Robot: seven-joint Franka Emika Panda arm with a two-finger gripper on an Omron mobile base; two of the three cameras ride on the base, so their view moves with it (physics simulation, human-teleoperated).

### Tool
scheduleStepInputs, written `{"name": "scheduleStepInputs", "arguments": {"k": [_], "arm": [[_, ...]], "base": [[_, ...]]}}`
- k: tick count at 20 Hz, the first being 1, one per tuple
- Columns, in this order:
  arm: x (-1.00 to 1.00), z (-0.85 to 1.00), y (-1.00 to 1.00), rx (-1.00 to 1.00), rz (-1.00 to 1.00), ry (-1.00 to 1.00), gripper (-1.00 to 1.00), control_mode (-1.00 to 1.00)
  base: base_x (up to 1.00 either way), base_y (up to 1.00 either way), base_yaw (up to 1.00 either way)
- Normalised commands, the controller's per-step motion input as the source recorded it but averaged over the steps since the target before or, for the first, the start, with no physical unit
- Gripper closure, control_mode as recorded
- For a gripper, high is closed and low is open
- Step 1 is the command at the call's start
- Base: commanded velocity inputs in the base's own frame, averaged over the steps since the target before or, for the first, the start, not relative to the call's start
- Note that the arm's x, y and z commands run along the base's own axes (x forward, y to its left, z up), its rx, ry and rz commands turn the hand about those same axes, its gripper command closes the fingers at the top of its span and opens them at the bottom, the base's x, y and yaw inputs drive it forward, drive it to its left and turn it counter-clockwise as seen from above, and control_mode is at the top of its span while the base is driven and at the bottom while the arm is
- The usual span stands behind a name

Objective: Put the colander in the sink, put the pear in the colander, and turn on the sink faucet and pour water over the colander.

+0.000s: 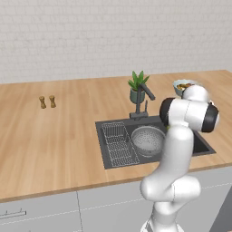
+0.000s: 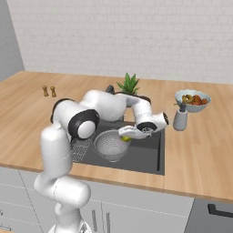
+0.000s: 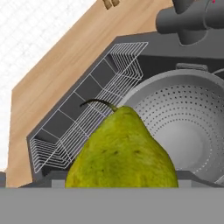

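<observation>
The silvery perforated colander (image 1: 148, 140) (image 2: 110, 144) (image 3: 183, 127) sits in the dark grey sink (image 1: 201, 146) (image 2: 148, 157), to the right of its wire rack section (image 1: 118, 145) (image 3: 87, 122). My gripper (image 2: 126, 135) hangs just over the colander's right rim, shut on the yellow-green pear (image 2: 124, 138) (image 3: 122, 153). In the hand view the pear stands large and stem-up, between the fingertips, with the colander's bowl beyond it. The dark sink faucet (image 1: 144, 97) (image 3: 188, 22) rises behind the basin, its spout angled over it. No water is running.
A green potted plant (image 1: 137, 86) (image 2: 129, 84) stands behind the faucet. A pale bowl of mixed fruit (image 1: 183, 86) (image 2: 193, 100) and a grey soap dispenser (image 2: 180, 117) are on the counter right of the sink. Two small shakers (image 1: 47, 101) (image 2: 49, 91) stand far left.
</observation>
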Motion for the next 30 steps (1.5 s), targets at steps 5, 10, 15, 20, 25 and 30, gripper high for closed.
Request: {"name": "scheduleStepInputs", "arguments": {"k": [5, 10, 15, 20, 25, 30], "arm": [[0.31, -0.56, 0.65, 0.03, 0.06, 0.00, 1.00, -1.00], [0.16, -0.56, 0.31, 0.03, 0.07, 0.00, 1.00, -1.00], [0.10, -0.59, 0.06, 0.04, 0.07, 0.00, 1.00, -1.00], [0.08, -0.37, 0.15, 0.04, 0.04, -0.01, 1.00, -1.00], [0.00, 0.01, 0.32, 0.02, 0.01, -0.12, -1.00, -1.00], [0.00, 0.15, 0.19, 0.00, 0.00, -0.12, -1.00, -1.00]], "base": [[0.00, 0.00, 0.00], [0.00, 0.00, 0.00], [0.00, 0.00, 0.00], [0.00, 0.00, 0.00], [0.00, 0.00, 0.00], [0.00, 0.00, 0.00]]}}
